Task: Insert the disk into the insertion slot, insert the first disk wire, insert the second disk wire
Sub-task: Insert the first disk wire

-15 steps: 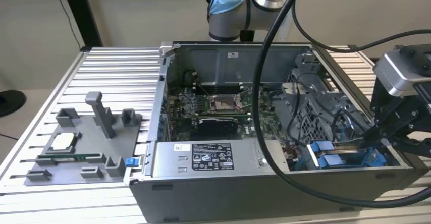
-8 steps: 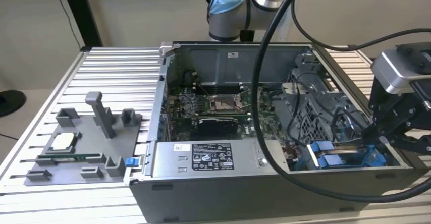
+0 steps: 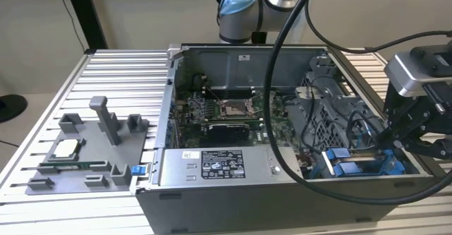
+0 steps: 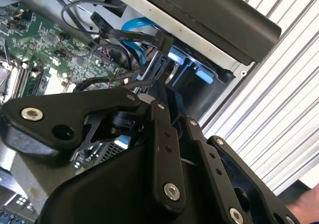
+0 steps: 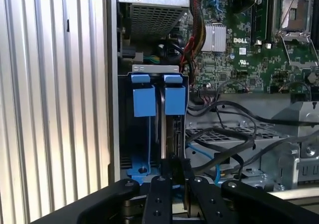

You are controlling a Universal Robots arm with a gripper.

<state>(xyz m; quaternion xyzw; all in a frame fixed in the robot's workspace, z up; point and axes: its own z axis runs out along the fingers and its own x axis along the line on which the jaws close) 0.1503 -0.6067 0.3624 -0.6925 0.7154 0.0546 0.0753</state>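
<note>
1. Two blue tabs [image 5: 158, 97] stand side by side at the head of the insertion slot [image 5: 149, 149] in the first wrist view. The disk [image 5: 173, 129] sits edge-on inside it, a thin dark strip running between the blue rails.
2. The gripper [image 5: 177, 165] is right at the disk's near end, its fingers [image 5: 160, 189] drawn close together and clamped on a black cable's end.
3. It's tight on one flank: black cables [image 5: 224, 109] and a blue cable [image 5: 199, 152] loop just beside the disk, over a grey perforated cage [image 5: 219, 137].
4. On the other flank the case wall [image 5: 112, 109] runs straight along the bay. Beyond it lies the ribbed table [image 5: 55, 109], with open room.
5. Over to the exterior view: the gripper [image 3: 404, 139] hangs low on the exterior view's right, above the blue bay at the case's corner. A thick black cable [image 3: 269, 87] arcs across the open case.
6. The silver box with the sticker [image 3: 219, 167] lines the case's front edge, well apart from the gripper. A grey parts tray [image 3: 78, 155] rests on the table at the exterior view's left.
</note>
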